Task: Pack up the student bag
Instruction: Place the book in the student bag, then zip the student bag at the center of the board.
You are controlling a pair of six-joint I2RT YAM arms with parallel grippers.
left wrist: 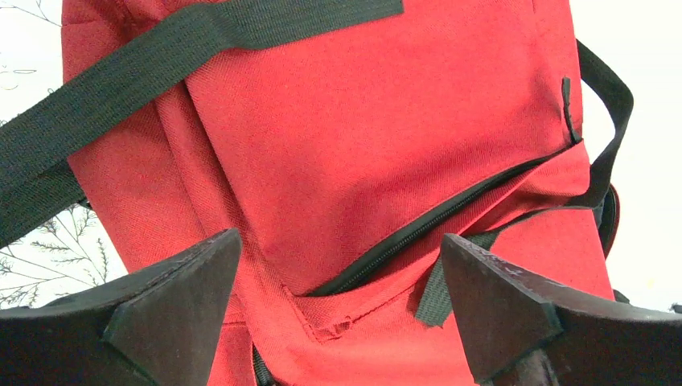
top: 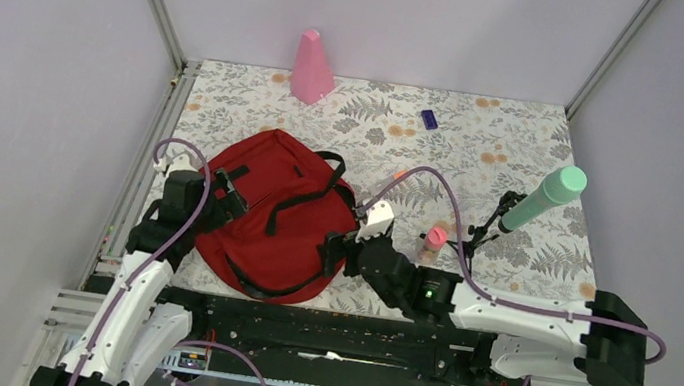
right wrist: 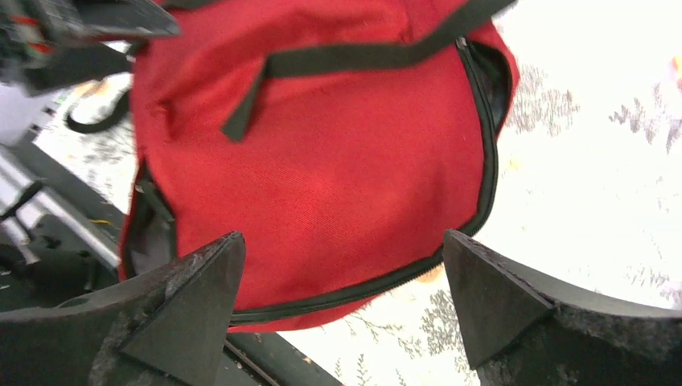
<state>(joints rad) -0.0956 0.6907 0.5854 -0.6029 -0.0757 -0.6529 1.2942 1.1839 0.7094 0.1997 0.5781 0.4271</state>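
The student bag [top: 267, 211] is a dark red backpack with black straps, lying flat on the floral cloth left of centre. My left gripper [top: 224, 199] is at the bag's left edge, open, and its view looks along the red fabric [left wrist: 362, 137] and a black zipper [left wrist: 426, 227]. At the bag's right edge my right gripper [top: 338, 251] is open, its wide-set jaws framing the zipped rim of the bag [right wrist: 322, 161]. Neither gripper [left wrist: 341, 318] [right wrist: 342, 314] holds anything.
A pink cone [top: 313, 68] stands at the back. A small purple block [top: 429, 118] lies further right. A mint-green bottle [top: 544, 198] leans on a black stand at the right. A small pink-capped bottle [top: 432, 243] stands just right of my right gripper.
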